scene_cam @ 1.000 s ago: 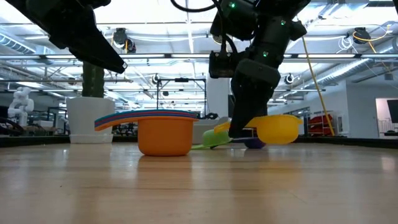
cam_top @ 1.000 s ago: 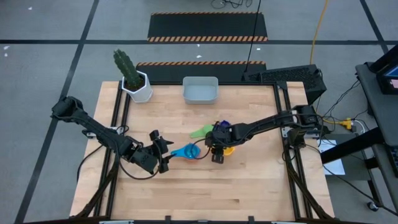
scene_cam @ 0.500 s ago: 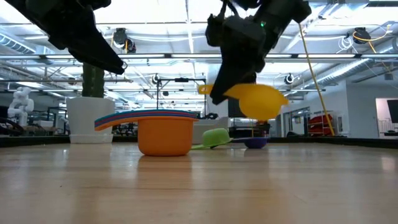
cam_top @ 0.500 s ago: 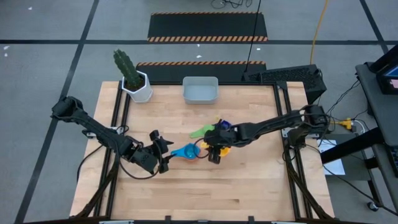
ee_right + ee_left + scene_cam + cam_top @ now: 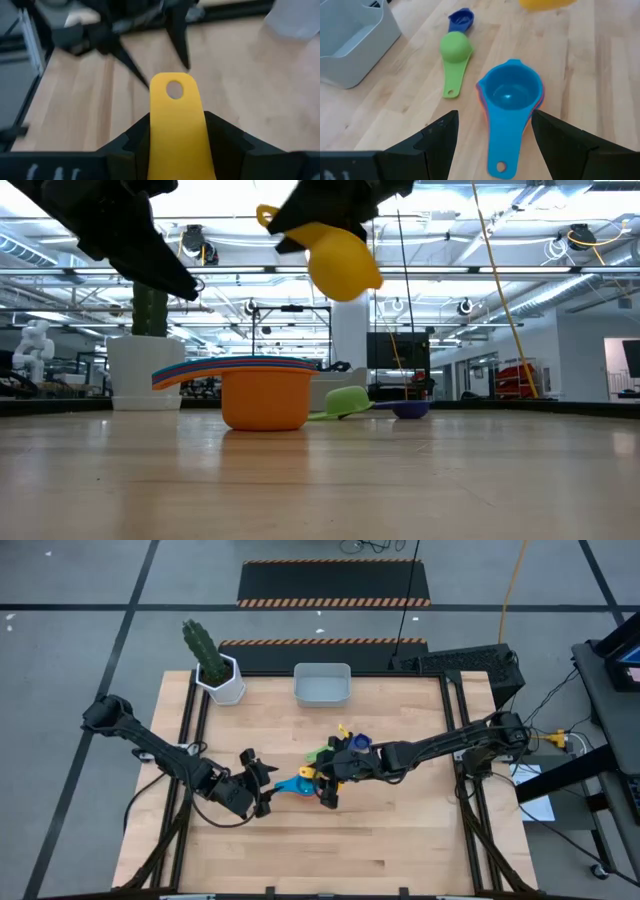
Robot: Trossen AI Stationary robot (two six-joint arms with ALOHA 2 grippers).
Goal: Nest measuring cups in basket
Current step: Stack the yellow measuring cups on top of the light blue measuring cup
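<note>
Now left gripper (image 5: 262, 783) hangs spread open just short of the nested stack (image 5: 510, 98), smooth plastic, light blue cup on top, orange at base. Right gripper (image 5: 328, 783) pinches the yellow cup (image 5: 338, 252) by its flat handle, aloft above the stack. Beyond lie green cup (image 5: 455, 51), dark blue cup (image 5: 461, 19), then basket (image 5: 321, 686) at the far edge.

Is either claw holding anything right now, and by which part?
The right claw holds the yellow measuring cup by its flat handle, lifted clear of the table. The left claw is open and holds nothing, facing the nested stack.
</note>
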